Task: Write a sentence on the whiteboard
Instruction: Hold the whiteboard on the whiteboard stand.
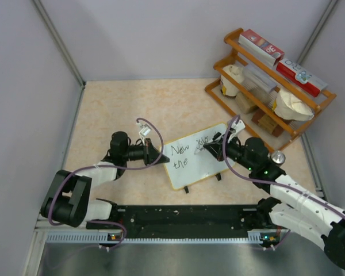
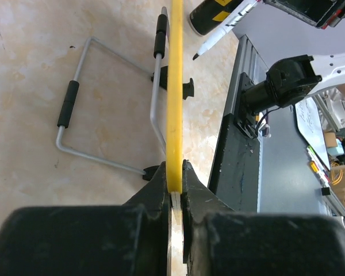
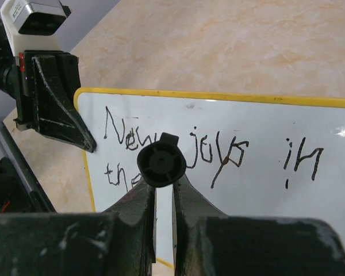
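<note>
Left jaws are pinched tight on the left edge of the whiteboard, which sits mid-worktop between the two arms. Right jaws are closed on a black marker, over the top line. The handwriting reads "New joys in", then "the" underneath. Box labels on the rack are too small to read.

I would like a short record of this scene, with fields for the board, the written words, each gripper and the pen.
board: small white whiteboard with a thin yellow-tan frame
writing: "New joys in" on the first line, "the" below it
left gripper: shut on the whiteboard's frame edge
right gripper: shut on a black marker
pen position: above the written words, tip close to the board
</note>
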Controlling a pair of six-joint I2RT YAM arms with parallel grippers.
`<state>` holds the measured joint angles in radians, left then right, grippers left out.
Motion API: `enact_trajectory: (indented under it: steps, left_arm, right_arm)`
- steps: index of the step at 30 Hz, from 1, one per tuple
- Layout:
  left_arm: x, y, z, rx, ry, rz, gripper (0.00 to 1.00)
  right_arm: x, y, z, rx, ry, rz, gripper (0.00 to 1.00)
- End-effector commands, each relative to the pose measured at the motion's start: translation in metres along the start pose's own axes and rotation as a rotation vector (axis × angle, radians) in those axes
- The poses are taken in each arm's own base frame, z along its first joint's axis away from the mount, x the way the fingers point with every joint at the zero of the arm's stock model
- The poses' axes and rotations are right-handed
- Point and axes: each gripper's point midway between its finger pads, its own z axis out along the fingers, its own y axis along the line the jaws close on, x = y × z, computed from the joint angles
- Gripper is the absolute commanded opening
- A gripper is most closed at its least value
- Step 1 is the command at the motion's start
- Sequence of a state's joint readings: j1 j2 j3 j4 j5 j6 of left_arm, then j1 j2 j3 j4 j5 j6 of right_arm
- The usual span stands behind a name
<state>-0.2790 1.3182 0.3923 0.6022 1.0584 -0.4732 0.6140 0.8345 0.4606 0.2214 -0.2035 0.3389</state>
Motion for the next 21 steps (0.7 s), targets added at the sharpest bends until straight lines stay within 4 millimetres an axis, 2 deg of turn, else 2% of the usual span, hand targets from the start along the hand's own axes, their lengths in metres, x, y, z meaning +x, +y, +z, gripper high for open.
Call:
enact_trajectory:
  steps: [1, 6, 15, 21]
  left_arm:
    - [-0.011, 0.007, 0.002, -0.016, -0.023, 0.098, 0.00]
    - [-0.009, 0.014, 0.004, -0.041, -0.012, 0.067, 0.00]
    - [-0.007, 0.028, 0.007, -0.081, 0.012, -0.001, 0.00]
    - [-0.007, 0.030, 0.008, -0.083, 0.016, -0.010, 0.00]
  right_arm:
    - [-0.041, 0.011, 0.003, -0.044, -0.130, -0.080, 0.00]
    - [-0.037, 0.019, -0.002, -0.097, -0.154, -0.123, 0.00]
    - [-0.020, 0.014, -0.007, -0.086, -0.124, -0.154, 0.00]
    - [-0.005, 0.013, -0.010, -0.086, -0.094, -0.153, 0.00]
